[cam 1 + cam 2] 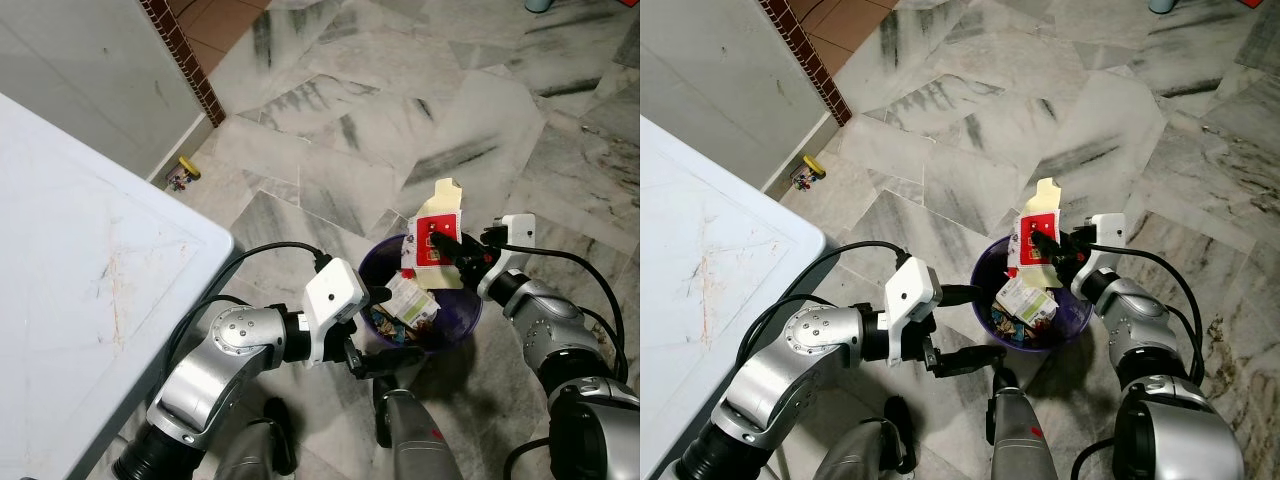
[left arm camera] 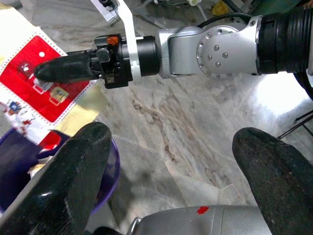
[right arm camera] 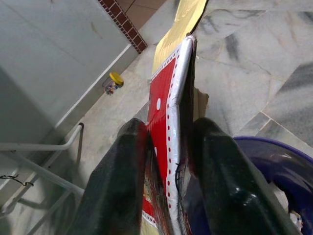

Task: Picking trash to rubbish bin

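A white table (image 1: 70, 300) ran along the robot's left; its rounded corner ended short of the left arm, with bare marble floor (image 1: 400, 110) open ahead and to the right. One purple bin (image 1: 465, 315) stood on the floor between the two arms, holding several wrappers (image 1: 410, 300), the count unclear. The right gripper (image 3: 166, 147) was clenched on one red-and-white packet (image 1: 436, 240), its two fingers (image 3: 122, 171) pressed on either face. The packet was held with its broad red face up above the bin's far rim, its torn gold top (image 1: 445, 192) pointing away from the robot. The left gripper (image 2: 168, 171) hung released, fingers spread wide and grasping nothing, just beside the bin's near rim. One small yellow toy (image 1: 184, 172) lay by the wall well beyond the left gripper.
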Controlling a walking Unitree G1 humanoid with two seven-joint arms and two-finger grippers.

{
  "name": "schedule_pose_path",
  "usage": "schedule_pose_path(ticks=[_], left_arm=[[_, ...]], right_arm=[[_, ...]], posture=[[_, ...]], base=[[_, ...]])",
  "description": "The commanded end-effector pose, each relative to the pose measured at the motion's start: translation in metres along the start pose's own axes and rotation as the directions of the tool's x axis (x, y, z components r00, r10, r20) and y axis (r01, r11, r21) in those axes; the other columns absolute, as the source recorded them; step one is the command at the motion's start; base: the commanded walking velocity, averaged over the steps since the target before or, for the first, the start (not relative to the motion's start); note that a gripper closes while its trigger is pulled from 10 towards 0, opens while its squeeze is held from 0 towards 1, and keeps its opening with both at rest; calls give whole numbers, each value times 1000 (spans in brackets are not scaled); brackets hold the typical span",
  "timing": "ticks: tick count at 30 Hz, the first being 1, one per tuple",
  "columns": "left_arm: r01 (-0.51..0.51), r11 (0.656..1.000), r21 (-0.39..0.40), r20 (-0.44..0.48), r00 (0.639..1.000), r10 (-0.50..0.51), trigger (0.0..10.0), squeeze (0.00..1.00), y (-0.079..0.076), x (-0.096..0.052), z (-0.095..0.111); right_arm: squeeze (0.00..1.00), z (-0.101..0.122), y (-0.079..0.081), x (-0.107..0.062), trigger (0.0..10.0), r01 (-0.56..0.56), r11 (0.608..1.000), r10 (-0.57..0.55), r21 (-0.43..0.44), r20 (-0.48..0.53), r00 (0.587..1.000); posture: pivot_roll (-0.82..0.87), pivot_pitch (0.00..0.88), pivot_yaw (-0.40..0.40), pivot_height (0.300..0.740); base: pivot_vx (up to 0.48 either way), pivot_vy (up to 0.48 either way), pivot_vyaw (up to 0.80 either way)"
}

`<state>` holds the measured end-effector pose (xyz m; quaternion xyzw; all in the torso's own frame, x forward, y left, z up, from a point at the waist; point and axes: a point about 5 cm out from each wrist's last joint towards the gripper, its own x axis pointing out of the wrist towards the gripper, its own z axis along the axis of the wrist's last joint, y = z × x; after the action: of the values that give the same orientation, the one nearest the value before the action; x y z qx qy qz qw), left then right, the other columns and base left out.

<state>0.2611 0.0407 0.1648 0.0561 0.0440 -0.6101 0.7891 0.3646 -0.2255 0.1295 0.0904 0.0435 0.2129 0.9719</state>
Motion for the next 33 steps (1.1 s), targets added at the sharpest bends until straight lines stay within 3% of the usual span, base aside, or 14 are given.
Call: schedule_pose_path(ticks=[1, 21, 22, 27, 33], left_arm=[[8, 1000, -25, -12, 1000, -8, 10000, 0, -2, -1, -5], [3, 1000, -23, -2, 1000, -3, 10000, 0, 2, 1, -3], [0, 1000, -21, 1, 1000, 0, 10000, 0, 3, 2, -3], [-6, 1000, -17, 14, 1000, 7, 10000, 0, 5, 3, 0], [-74, 997, 27, 102, 992, 71, 10000, 0, 23, 6, 28]], right_arm=[[1000, -10, -1, -4, 10000, 3, 1000, -2, 23, -35, 999], [992, -8, -7, -8, 10000, 23, 1000, -22, 6, -43, 999], [0, -7, -8, -8, 10000, 30, 1000, -30, 3, -33, 999], [0, -1, -10, -9, 10000, 44, 999, -44, -6, 6, 999], [0, 28, -15, -13, 10000, 94, 994, -83, -52, 183, 980]], posture=[[-84, 471, 120, 740], [-90, 470, 120, 740], [-91, 470, 121, 740], [-94, 457, 116, 740], [-105, 426, 102, 740]], base=[[0, 0, 0], [0, 0, 0], [0, 0, 0], [0, 0, 0], [0, 0, 0]])
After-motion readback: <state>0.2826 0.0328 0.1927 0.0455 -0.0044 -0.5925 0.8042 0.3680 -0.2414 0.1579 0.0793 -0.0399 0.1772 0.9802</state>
